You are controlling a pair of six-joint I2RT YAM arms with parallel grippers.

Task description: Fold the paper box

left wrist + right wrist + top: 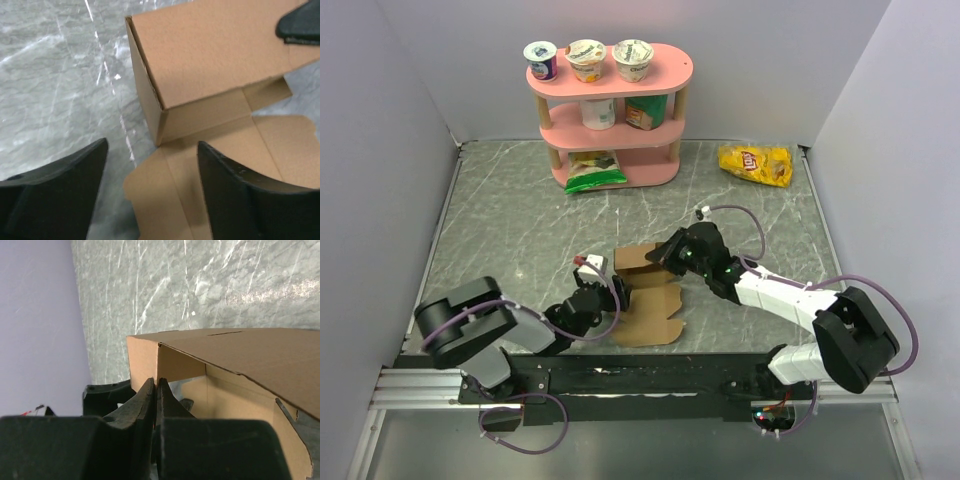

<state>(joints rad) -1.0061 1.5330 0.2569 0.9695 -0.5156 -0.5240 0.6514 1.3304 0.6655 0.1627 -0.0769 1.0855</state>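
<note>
The paper box (645, 300) is brown cardboard in the middle of the table, partly folded: a raised hollow part at the far end and flat flaps toward me. My left gripper (613, 292) is open at the box's left side. In the left wrist view (152, 167) its fingers straddle a flat flap below the raised part (200, 60). My right gripper (663, 256) is shut at the box's right far corner. In the right wrist view (156, 382) its tips pinch the lower edge of an upright wall of the box (240, 355).
A pink three-tier shelf (610, 110) with yogurt cups stands at the back. A green bag (592, 170) leans at its foot. A yellow chip bag (755, 163) lies at the back right. Grey walls close in the left, right and back sides.
</note>
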